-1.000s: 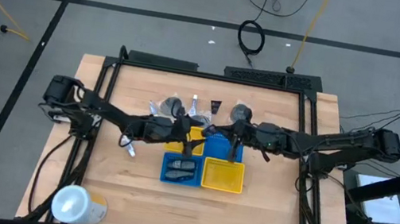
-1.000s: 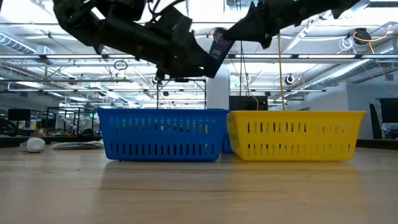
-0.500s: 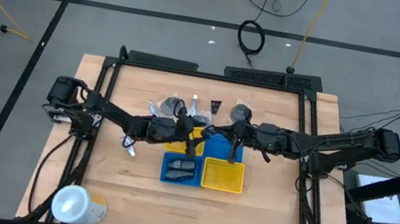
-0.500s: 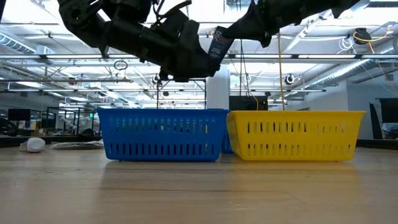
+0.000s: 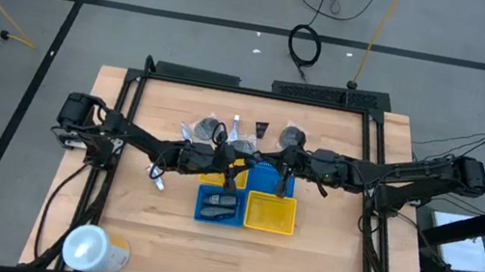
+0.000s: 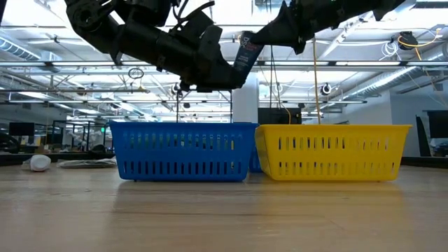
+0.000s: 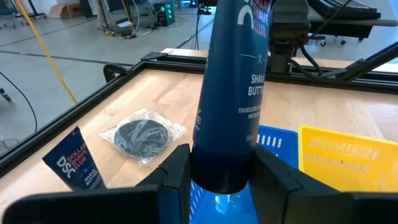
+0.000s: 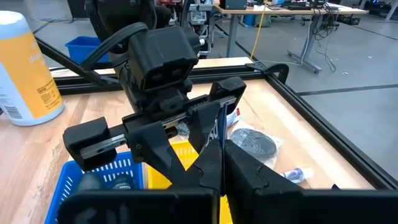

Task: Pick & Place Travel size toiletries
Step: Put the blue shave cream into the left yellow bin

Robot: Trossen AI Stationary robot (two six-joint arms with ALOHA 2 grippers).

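A dark blue tube (image 7: 233, 93) of the travel size toiletries hangs in the air over the trays, between my two grippers. My left gripper (image 5: 236, 162) is shut on its cap end, and my right gripper (image 5: 258, 161) is shut on its flat crimped end. In the low view the tube (image 6: 245, 49) shows tilted above the blue tray (image 6: 182, 150). On the table's far part lie a dark round piece in a clear wrapper (image 7: 142, 134) and a small blue tube (image 7: 74, 165), among other small items (image 5: 236, 130). My left gripper pinches the tube's round cap end (image 7: 221, 171) between its two fingers (image 7: 177, 177), one on each side. It comes from the table's left. The tube points away from the fingers, clear of the trays. My right gripper pinches the tube's flat crimped end (image 8: 219, 134) between its shut fingers, coming from the table's right. The crimp shows edge-on between them. The tube is lifted clear and reaches across to the left gripper.
Two blue trays and two yellow trays (image 5: 270, 213) stand in a square block at the table's middle. The near blue tray (image 5: 219, 206) holds dark items. A large yellow cylinder with a white top (image 5: 93, 249) stands at the near left corner. Black frame rails (image 5: 259, 90) edge the table.
My left gripper has closed onto the tube's cap end. My right gripper and the tube have kept still.
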